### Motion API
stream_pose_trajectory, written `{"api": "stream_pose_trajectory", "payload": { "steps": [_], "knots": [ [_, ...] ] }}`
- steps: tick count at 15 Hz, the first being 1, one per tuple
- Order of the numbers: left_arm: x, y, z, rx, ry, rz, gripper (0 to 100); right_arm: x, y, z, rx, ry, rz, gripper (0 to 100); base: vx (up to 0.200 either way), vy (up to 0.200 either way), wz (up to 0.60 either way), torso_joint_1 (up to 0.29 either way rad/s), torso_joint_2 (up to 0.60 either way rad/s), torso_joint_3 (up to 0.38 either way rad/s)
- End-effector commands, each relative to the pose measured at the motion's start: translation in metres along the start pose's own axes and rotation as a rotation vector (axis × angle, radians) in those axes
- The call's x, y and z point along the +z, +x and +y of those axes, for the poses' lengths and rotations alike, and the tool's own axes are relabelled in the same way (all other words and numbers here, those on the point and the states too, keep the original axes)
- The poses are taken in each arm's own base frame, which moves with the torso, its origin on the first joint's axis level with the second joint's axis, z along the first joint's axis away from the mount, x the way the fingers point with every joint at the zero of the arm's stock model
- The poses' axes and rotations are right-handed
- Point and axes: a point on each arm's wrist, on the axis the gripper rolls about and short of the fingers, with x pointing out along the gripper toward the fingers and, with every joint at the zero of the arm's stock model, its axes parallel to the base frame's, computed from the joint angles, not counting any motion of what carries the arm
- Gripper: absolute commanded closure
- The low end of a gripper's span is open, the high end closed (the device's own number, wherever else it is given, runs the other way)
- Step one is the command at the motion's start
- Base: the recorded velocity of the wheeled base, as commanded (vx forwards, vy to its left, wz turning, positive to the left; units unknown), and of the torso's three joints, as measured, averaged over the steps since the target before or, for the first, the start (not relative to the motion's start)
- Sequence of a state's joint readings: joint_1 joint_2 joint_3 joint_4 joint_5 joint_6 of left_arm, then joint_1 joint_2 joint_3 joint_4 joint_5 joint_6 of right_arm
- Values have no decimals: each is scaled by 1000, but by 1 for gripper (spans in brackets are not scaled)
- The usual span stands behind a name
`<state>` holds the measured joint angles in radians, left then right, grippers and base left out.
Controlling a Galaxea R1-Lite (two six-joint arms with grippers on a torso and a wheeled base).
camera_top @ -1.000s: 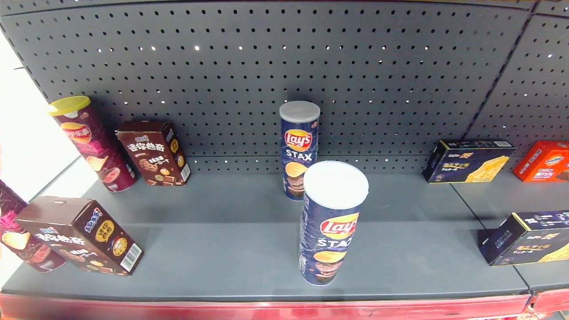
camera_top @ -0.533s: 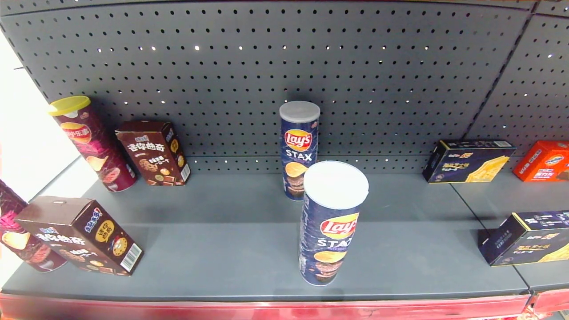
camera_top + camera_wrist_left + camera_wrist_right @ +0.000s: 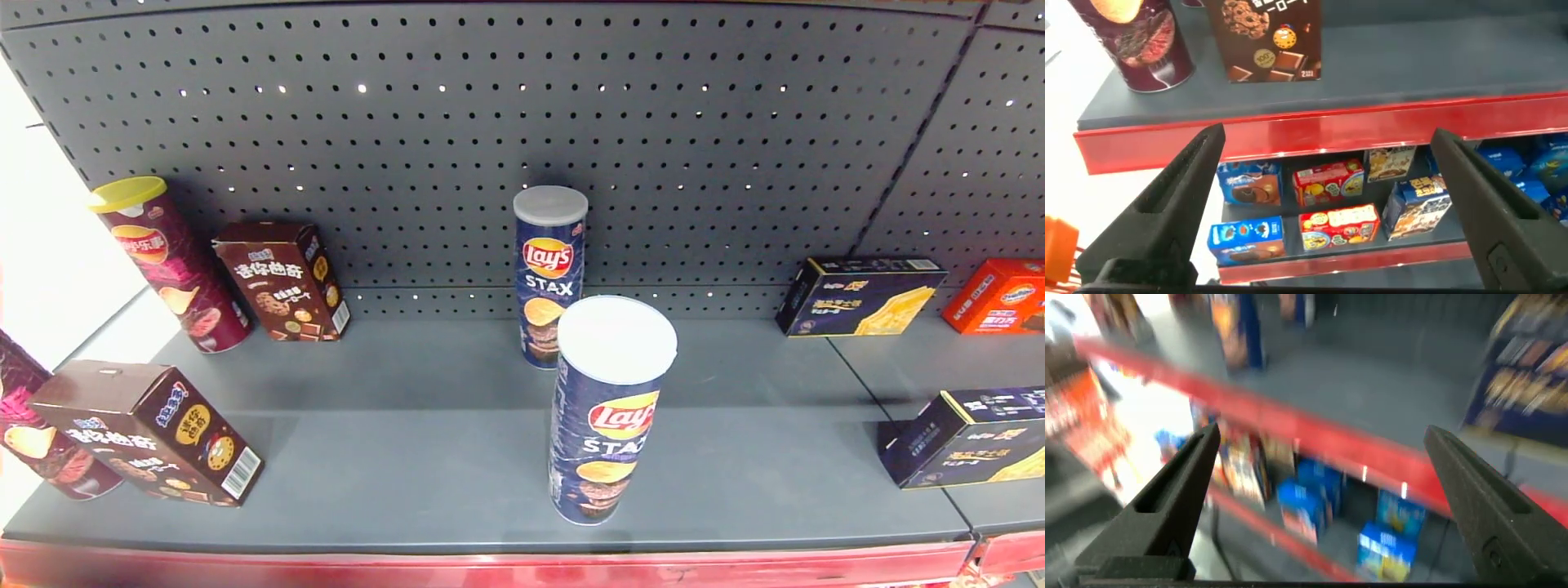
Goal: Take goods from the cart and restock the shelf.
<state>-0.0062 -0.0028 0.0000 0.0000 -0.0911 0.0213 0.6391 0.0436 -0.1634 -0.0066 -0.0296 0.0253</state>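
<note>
On the grey shelf one blue chips can stands upright near the front edge. It hides part of the foot of a second blue can by the back wall. At the left edge a maroon can is cut off, partly behind a brown cookie box. At the right edge a dark box is cut too.

The left gripper is spread wide and empty before the red shelf lip. Its wrist view adds small boxes on a level below. The right gripper is also spread, with nothing between the fingers. Its surroundings are too blurred to name.
</note>
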Motion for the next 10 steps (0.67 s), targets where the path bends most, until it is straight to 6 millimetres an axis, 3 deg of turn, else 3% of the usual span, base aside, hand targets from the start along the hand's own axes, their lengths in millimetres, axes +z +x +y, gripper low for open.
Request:
{"api": "stream_pose_trajectory", "payload": {
  "steps": [1, 3, 5, 10],
  "knots": [
    [0, 0, 0, -3, 1, 4, 0, 122, 50, 4, -32, 55, -4, 0, 0, 0, 0, 0, 0, 0],
    [0, 0, 0, -1, 0, 3, 0, 125, 75, 5, -26, 28, 64, 0, 0, 0, 0, 0, 0, 0],
    [0, 0, 0, -1, 0, 1, 0, 113, 88, 5, 3, 0, 145, 0, 0, 0, 0, 0, 0, 0],
    [0, 0, 0, 1, 0, 3, 0, 89, 148, 10, 91, -11, 346, 0, 0, 0, 0, 0, 0, 0]
  ]
}}
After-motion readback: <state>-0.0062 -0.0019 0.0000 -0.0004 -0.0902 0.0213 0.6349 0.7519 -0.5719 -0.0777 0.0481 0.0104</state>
